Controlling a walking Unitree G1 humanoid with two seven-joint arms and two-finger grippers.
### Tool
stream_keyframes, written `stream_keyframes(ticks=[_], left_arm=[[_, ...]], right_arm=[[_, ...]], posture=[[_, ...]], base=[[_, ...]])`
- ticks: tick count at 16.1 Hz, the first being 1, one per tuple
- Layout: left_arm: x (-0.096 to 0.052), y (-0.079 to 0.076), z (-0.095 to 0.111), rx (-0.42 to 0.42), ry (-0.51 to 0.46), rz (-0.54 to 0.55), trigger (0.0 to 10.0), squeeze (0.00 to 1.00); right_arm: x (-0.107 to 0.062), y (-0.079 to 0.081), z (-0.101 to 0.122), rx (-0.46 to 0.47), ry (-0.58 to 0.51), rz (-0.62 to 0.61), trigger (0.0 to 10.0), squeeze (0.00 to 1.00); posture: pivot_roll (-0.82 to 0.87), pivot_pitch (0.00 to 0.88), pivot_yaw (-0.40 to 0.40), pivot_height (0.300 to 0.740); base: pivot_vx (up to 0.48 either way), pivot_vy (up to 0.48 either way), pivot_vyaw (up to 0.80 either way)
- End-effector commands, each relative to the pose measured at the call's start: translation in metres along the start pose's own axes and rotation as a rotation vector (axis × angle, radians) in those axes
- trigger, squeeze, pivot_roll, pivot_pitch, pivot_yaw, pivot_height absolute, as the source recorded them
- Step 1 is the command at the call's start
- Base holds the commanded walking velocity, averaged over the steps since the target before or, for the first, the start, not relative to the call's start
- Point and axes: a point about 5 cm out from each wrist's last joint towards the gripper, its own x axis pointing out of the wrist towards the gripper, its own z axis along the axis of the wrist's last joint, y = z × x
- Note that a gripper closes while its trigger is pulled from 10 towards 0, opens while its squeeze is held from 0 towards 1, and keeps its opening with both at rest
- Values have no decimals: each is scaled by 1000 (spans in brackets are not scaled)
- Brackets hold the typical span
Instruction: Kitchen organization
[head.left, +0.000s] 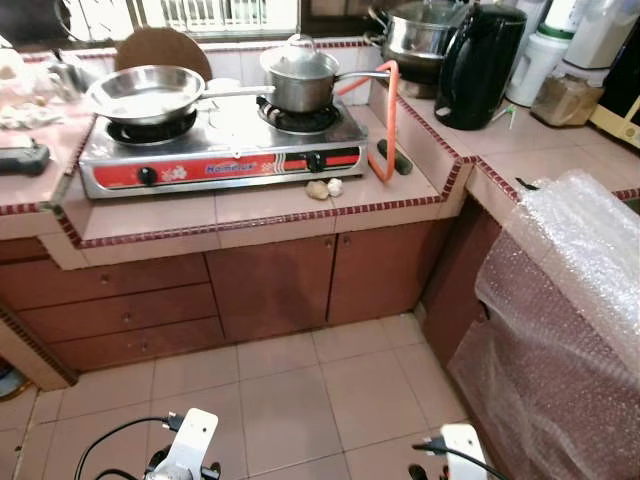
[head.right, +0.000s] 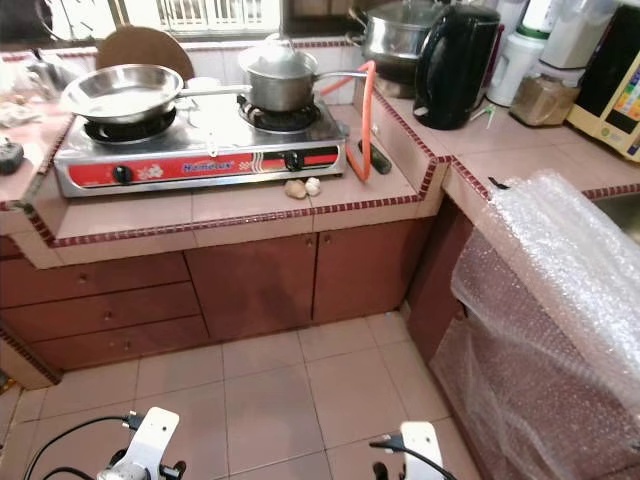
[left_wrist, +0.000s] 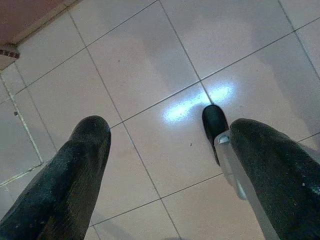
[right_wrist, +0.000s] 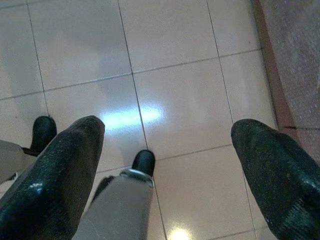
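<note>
Along the worktop (head.left: 300, 205) ahead of us sits a two-burner gas stove (head.left: 215, 150) with a red front panel, set back from the front edge. On its left burner rests a steel frying pan (head.left: 145, 93), handle pointing toward the right burner, where a lidded saucepan (head.left: 300, 78) stands. Just in front of the stove's right end, near the front edge of the worktop, lie two small pale lumps (head.left: 325, 188) touching each other; we think they may be garlic or ginger, but they are too small to tell. An orange hose (head.left: 388, 120) loops down at the stove's right side. Where the worktop steps up and turns the corner, a black electric kettle (head.left: 478, 65) stands beside a large steel pot (head.left: 418, 35). Bubble wrap (head.left: 570, 300) drapes over the edge of the right-hand run and down its front. Brown cabinet doors (head.left: 270, 285) run beneath.

Both our arms hang low over the tiled floor (head.left: 290, 400). Our left pincer (left_wrist: 167, 150) points down at the tiles, its two black fingers (left_wrist: 82, 165) spread wide with nothing between them. Our right pincer (right_wrist: 167, 150) is likewise wide apart and empty, with the cabinet base at one side.
</note>
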Motion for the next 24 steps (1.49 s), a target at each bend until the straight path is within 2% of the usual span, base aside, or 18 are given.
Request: stream_keyframes(ticks=[1,3,6,7,10,13,17,19,24], left_arm=[[0,1,-1,12,0,0,10000,0],[0,-2,2,10,-12,-6,10000,0],[0,-7,3,-29,-14,-9,10000,0],[0,-7,0,-82,-4,-1,10000,0],[-1,-2,-7,-91,14,19,10000,0],[-1,3,-7,-36,14,18,10000,0],[0,10,0,80,-7,2,10000,0],[0,12,9,154,-30,-9,10000,0],[0,18,19,207,-44,-8,10000,0]], right_arm=[[1,3,1,3,5,3,10000,0],[0,8,-4,-2,17,21,10000,0],[-1,5,-11,-74,52,38,10000,0],[-1,4,-8,-99,51,42,10000,0],[1,-2,3,-92,32,24,10000,0],[3,4,9,-55,17,24,10000,0],[2,15,-2,-8,34,29,10000,0],[0,18,-13,16,52,20,10000,0],[-2,22,-27,67,76,0,10000,0]], posture=[[116,0,-66,740],[133,0,-84,740],[157,0,-125,740],[158,0,-132,740],[161,0,-136,740],[160,0,-107,740],[152,0,-39,740],[147,0,-3,740],[135,0,49,740]], base=[[0,0,0],[0,0,0],[0,0,0],[0,0,0],[0,0,0],[0,0,-750],[0,0,-750],[0,0,0],[0,0,0]])
